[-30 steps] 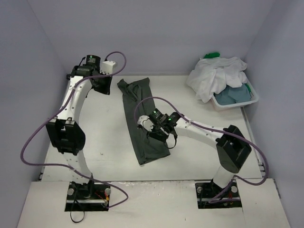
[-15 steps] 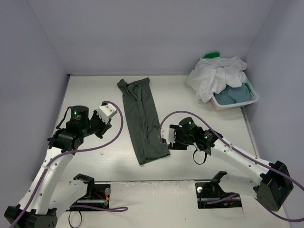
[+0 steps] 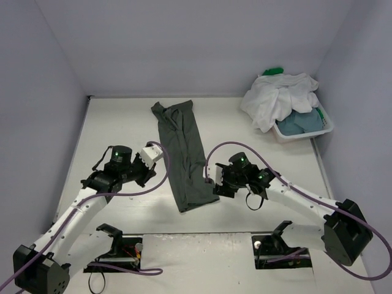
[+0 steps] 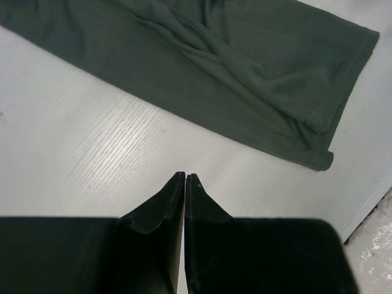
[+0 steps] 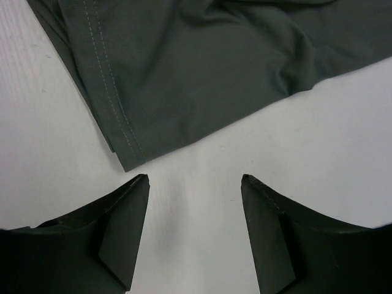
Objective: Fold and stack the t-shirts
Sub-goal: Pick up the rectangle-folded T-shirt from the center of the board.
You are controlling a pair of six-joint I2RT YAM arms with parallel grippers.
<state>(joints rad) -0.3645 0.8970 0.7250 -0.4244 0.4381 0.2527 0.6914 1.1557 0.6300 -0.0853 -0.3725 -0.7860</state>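
The dark grey t-shirt (image 3: 182, 153) lies centred on the table (image 3: 116, 122), a long folded strip. My right gripper (image 5: 195, 179) gapes just off its near corner. My left gripper (image 4: 185, 177) is pinched together, empty. Catching only one layer could pull the fold apart.

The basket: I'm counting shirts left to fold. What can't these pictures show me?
Top view: the white shirt drapes over the basket, hiding whatever lies beneath.
Top view: the green shirt shows only a scrap behind it.
Wrist views: the dark grey shirt runs off frame.
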